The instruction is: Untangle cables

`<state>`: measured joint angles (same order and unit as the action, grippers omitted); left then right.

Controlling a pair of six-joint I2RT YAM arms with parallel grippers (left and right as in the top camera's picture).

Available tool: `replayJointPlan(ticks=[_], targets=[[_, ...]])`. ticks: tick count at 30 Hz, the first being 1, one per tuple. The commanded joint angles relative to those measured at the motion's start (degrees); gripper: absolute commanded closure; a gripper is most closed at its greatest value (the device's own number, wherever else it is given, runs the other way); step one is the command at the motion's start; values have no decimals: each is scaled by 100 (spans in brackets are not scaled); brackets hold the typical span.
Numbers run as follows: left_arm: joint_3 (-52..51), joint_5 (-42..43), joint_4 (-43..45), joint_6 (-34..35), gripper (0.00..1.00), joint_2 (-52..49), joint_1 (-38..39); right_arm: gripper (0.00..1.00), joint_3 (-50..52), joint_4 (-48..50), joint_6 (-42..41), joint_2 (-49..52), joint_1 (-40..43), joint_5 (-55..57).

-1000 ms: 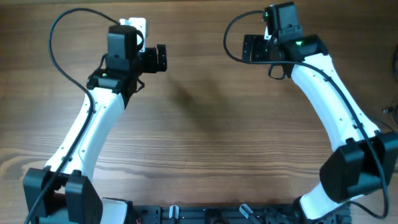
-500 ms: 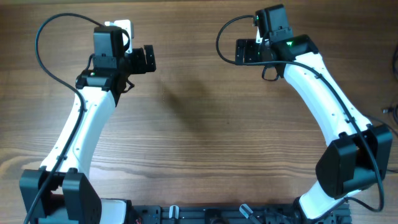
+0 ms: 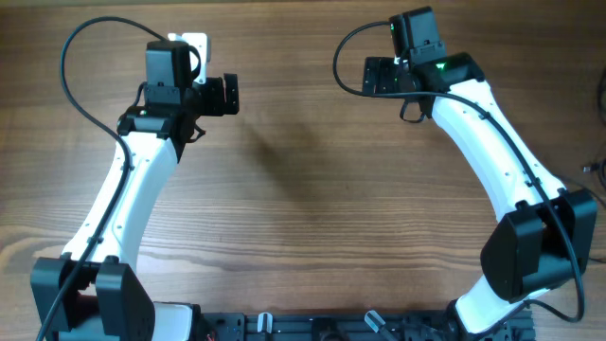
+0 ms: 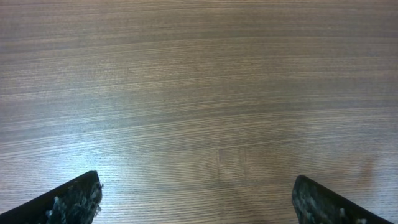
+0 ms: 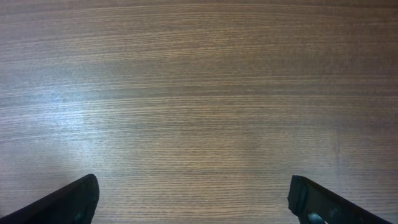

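Note:
Thin black cables show in the overhead view. My left gripper (image 3: pixel 227 95) hangs over the bare wooden table (image 3: pixel 303 189) at the back left. Its jaws are wide apart and empty, and the left wrist view (image 4: pixel 196 180) shows only wood grain between the fingertips. My right gripper (image 3: pixel 379 76) hangs over the table at the back right, also wide open and empty. The right wrist view (image 5: pixel 193 180) shows only bare wood. The two grippers face each other across a gap.
Thick black arm cables loop above each wrist (image 3: pixel 80 57) (image 3: pixel 346 52). A black rail with fixtures (image 3: pixel 312 327) runs along the front edge. A small dark thing (image 3: pixel 594 167) shows at the right edge, too small to tell what it is.
The left arm has swung to the left, then settled slightly right. The right gripper has shifted a little to the left. Both grippers have stayed open and empty.

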<state>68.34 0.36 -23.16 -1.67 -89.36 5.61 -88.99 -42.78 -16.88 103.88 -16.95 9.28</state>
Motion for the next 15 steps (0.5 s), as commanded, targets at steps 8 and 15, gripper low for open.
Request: replayJointPlan(ticks=[8, 15], targets=[[79, 66, -15, -129, 0, -44, 17, 0, -133, 13, -122, 70, -7, 140], [79, 66, -26, -129, 0, -44, 17, 0, -131, 15, -125, 70, -7, 140]])
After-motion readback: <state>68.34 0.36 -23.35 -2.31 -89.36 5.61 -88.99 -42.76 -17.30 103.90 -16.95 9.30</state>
